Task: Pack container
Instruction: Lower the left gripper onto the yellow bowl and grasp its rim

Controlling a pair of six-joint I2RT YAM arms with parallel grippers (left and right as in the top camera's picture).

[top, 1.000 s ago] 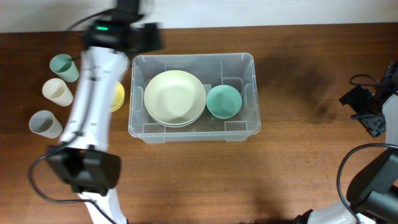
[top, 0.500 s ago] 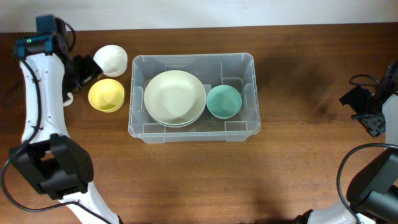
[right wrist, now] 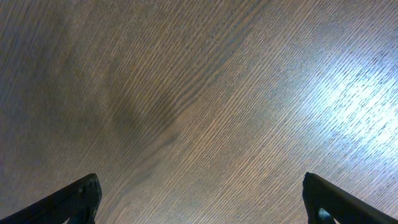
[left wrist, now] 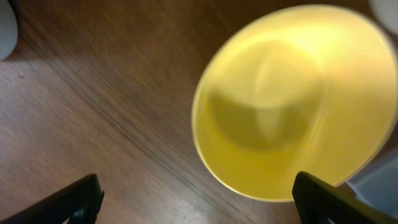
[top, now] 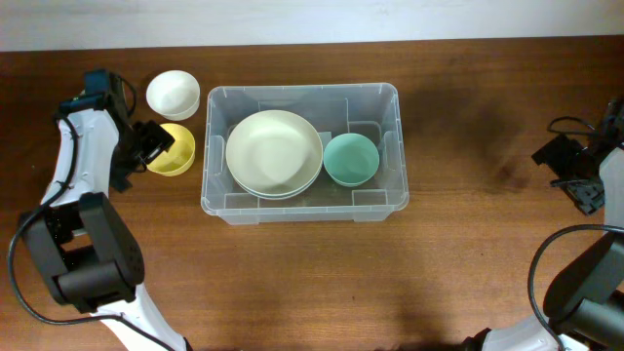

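Observation:
The clear plastic container stands mid-table. It holds a stack of large cream plates and a teal bowl. Left of it sit a yellow bowl and a white bowl. My left gripper is open and empty, hovering at the yellow bowl's left edge. In the left wrist view the yellow bowl lies just ahead of the open fingers. My right gripper is open and empty over bare wood at the far right, and it also shows in the right wrist view.
The cups seen earlier at the far left are hidden under my left arm; a grey-white edge shows at the left wrist view's top left corner. Cables lie by the right arm at the table's right edge.
My left arm swung from the container's left side out to the far left, then came down toward the yellow bowl. The right arm has not moved.

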